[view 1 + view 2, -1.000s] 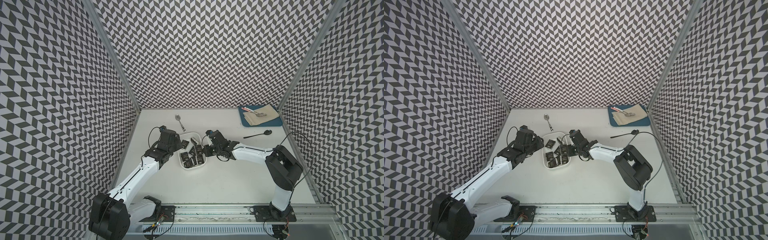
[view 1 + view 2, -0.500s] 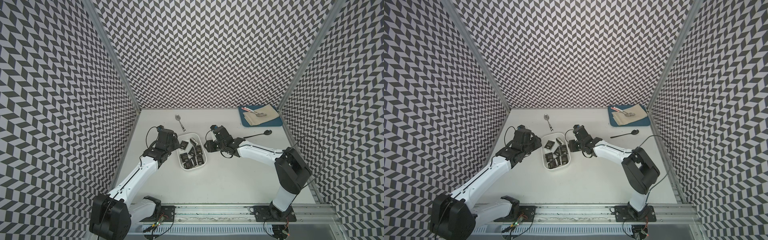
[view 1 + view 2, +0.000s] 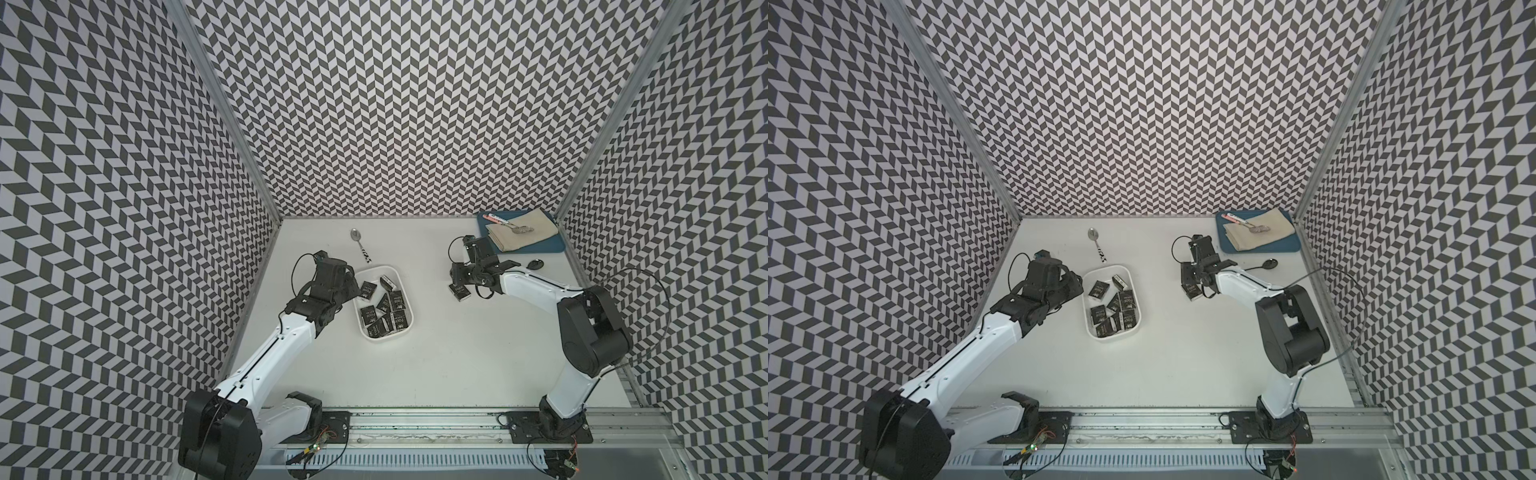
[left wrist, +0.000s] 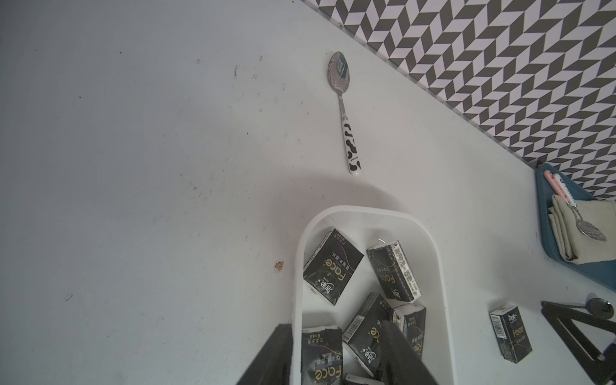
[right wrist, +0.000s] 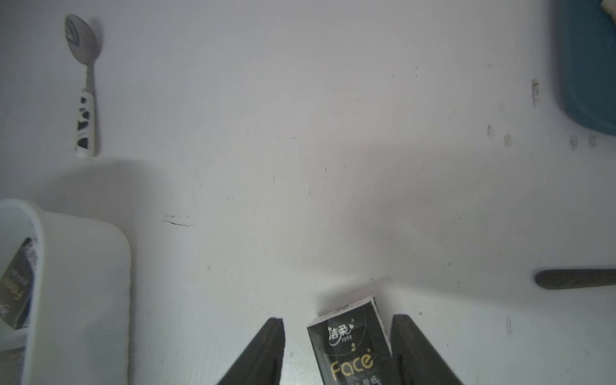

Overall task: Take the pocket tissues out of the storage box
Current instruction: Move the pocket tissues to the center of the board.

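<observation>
The white storage box (image 3: pixel 376 269) (image 3: pixel 1106 268) stands mid-table with several black pocket tissues (image 3: pixel 388 309) (image 4: pixel 331 265) lying loose inside. One more packet (image 3: pixel 459 291) (image 5: pixel 350 343) lies flat on the table to the box's right. My right gripper (image 3: pixel 460 286) (image 5: pixel 338 318) stands open over that packet, a finger on each side and a gap on one side. At the box's left rim (image 4: pixel 366 211), my left gripper (image 3: pixel 355 289) (image 4: pixel 335 323) is open. One of its fingers is outside the wall and the other is over the packets inside.
A spoon with a black-and-white handle (image 3: pixel 360 245) lies behind the box. A blue tray (image 3: pixel 536 249) with a beige cloth and a utensil sits at the back right. A black spoon (image 3: pixel 534 264) lies beside my right arm. Patterned walls close in three sides.
My right gripper left the box and swung right with a packet. It opened, and the packet now lies on the table between its fingers. The left gripper stayed at the box rim.
</observation>
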Controlling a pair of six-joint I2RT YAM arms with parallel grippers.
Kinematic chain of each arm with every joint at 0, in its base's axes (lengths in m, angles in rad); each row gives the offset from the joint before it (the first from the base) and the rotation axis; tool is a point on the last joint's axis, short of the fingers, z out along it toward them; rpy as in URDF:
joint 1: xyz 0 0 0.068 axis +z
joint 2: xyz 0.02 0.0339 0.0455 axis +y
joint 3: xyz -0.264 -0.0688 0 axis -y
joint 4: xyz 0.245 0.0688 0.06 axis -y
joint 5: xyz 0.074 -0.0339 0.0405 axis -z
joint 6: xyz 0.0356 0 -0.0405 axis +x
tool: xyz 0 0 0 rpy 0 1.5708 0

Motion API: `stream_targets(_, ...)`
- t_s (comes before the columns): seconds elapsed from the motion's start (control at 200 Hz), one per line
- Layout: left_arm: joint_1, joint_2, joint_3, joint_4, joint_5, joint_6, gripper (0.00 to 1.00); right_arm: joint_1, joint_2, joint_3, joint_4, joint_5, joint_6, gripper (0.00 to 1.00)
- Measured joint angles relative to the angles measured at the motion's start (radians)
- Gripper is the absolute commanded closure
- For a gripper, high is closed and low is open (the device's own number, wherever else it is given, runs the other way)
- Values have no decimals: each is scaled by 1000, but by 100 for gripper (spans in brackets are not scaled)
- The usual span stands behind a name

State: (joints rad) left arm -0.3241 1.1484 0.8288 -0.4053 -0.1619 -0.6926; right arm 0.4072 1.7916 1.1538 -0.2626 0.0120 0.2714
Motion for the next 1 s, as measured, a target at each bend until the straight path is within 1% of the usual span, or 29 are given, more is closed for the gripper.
stream_targets(0.24,0,-6,0,0,0,0,52,-26,27,-47,2,-4,-39,44)
stream_targets(0.411,0,-6,0,0,0,0,53,-31,27,-98,23,-37,-43,46)
stream_targets(0.571,0,-6,0,0,1,0,53,-33,17,-135,78,-78,-40,56)
stream_targets(0.731,0,-6,0,0,3,0,53,-33,-18,-201,134,-141,-16,64)
stream_targets(0.846,0,-6,0,0,5,-1,53,-31,-46,-253,169,-186,40,73)
stream_targets(0.921,0,-6,0,0,10,-2,52,-21,-61,-285,204,-197,100,75)
stream_targets(1.001,0,-8,0,0,13,-4,52,19,-81,-326,251,-190,183,77)
